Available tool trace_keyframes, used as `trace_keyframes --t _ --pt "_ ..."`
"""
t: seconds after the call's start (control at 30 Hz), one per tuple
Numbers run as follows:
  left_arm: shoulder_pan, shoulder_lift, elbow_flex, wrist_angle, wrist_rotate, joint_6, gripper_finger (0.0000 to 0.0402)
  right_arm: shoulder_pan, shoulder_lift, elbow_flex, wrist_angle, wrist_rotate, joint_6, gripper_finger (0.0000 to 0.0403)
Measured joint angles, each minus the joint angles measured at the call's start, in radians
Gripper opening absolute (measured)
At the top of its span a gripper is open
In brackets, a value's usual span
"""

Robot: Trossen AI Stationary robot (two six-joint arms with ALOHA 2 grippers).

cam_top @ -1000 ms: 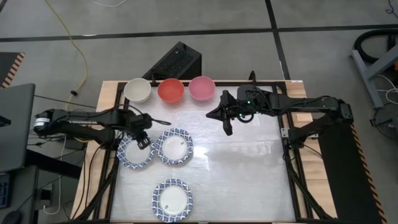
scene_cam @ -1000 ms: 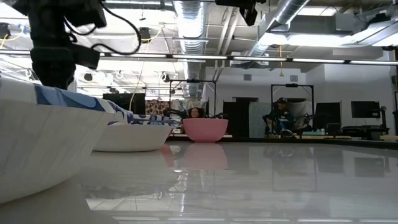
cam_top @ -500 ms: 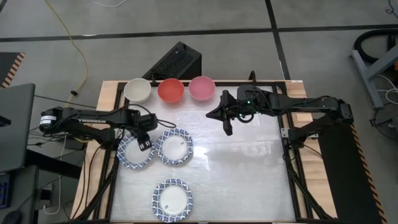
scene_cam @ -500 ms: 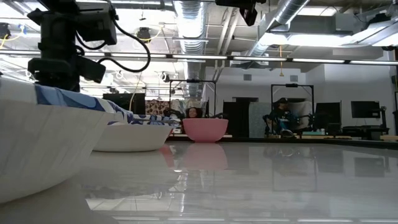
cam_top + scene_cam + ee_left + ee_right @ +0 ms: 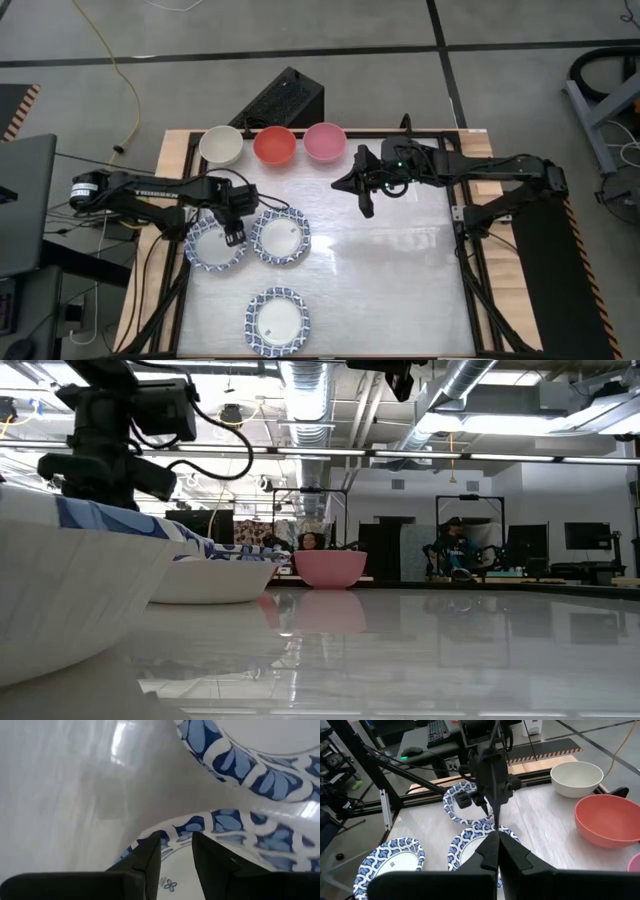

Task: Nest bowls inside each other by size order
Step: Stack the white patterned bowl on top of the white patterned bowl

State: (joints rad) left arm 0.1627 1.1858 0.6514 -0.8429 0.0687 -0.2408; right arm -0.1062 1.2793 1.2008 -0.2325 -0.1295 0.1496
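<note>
Bowls sit mostly unnested; the left gripper (image 5: 232, 236) has slid inward over the leftmost patterned bowl (image 5: 208, 251), its slightly parted fingers (image 5: 150, 857) now just inside the rim, grasp imminent; right gripper (image 5: 364, 205), fingers pressed together, waits

left arm (image 5: 150, 190) hides part of patterned bowl (image 5: 212, 247) | low view: nearest bowl (image 5: 70, 590) cut off by edge

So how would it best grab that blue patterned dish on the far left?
By the rim, from above. The leftmost blue-patterned bowl is wide and shallow, so only its thin edge fits between fingers. The left gripper already is just inside that rim on the side facing the neighbouring patterned bowl.
</note>
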Motion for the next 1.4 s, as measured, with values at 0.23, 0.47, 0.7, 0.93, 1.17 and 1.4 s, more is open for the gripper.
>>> trace_keyframes --t 0.23,0.47,0.7,0.93,1.17,1.4 --pt "0.000 -0.010 0.011 -0.006 0.005 -0.209 0.0093 0.000 0.000 0.000 0.000 0.000 -0.001 0.0027" --pt "-0.037 -0.078 0.131 -0.003 0.028 -0.210 0.0071 0.000 0.000 0.000 -0.001 0.000 -0.015 0.0027" --pt "-0.178 -0.151 0.228 -0.008 0.109 -0.241 0.0069 0.000 0.000 0.000 -0.052 0.000 -0.027 0.0027" --pt "-0.459 -0.170 0.252 -0.019 0.063 -0.369 0.0069 0.000 0.000 0.000 -0.096 0.000 -0.027 0.0027" --pt "-0.690 -0.129 0.251 0.000 -0.017 -0.521 0.0078 -0.007 0.000 0.000 -0.105 -0.001 -0.027 0.0027" --pt "-0.784 -0.100 0.246 0.086 -0.027 -0.565 0.0122 -0.031 0.000 0.000 -0.104 0.000 -0.027 0.0027"
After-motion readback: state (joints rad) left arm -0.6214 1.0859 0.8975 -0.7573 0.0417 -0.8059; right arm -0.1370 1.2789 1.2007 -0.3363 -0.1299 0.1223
